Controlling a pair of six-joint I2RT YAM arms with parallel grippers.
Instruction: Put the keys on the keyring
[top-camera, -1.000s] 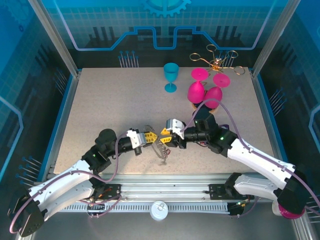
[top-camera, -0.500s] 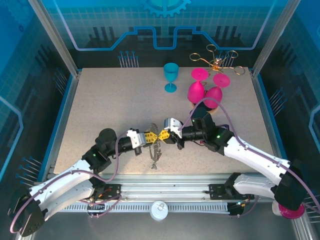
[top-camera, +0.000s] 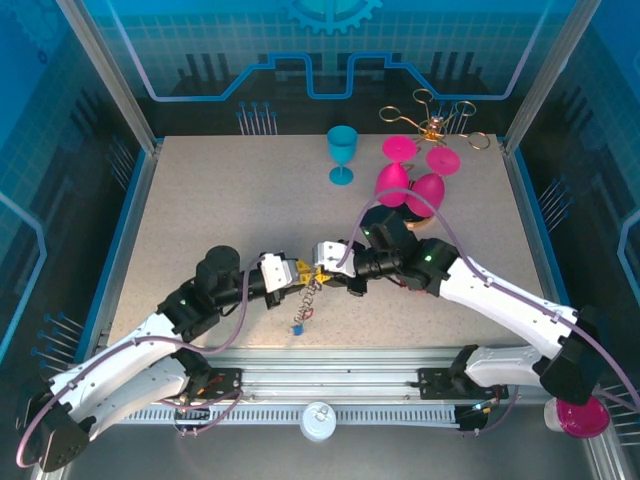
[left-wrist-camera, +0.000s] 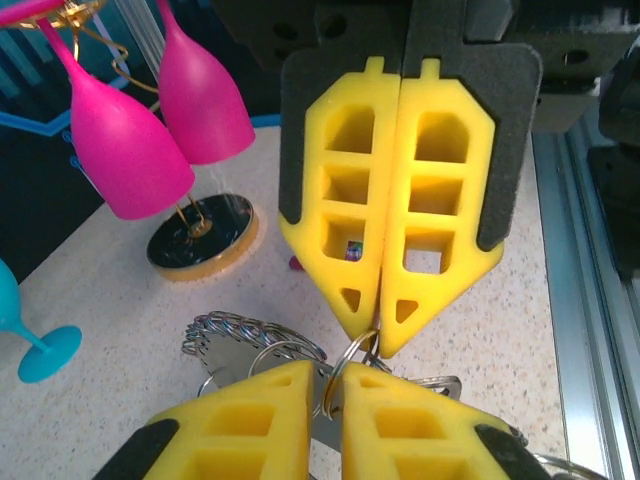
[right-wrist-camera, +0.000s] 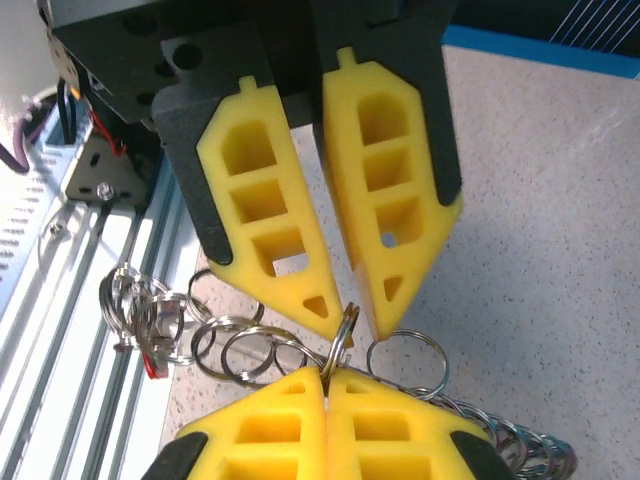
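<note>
Fingers of the left gripper stand slightly apart, with one ring of the keyring in the gap. The right gripper, tip to tip with it, is clamped flat on that ring. In the top view the keyring trails toward the near edge, with the keys, red and blue, at its end. Well behind stand a teal goblet, pink goblets and a gold wire stand. The left wrist view adds a dark round base under the pink goblets. The right wrist view adds an aluminium rail beside bunched rings.

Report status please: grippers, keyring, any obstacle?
Right gripper shut on the keyring. Left gripper slightly open around same ring. Keys at chain's end. Pink goblets behind, apart.
</note>
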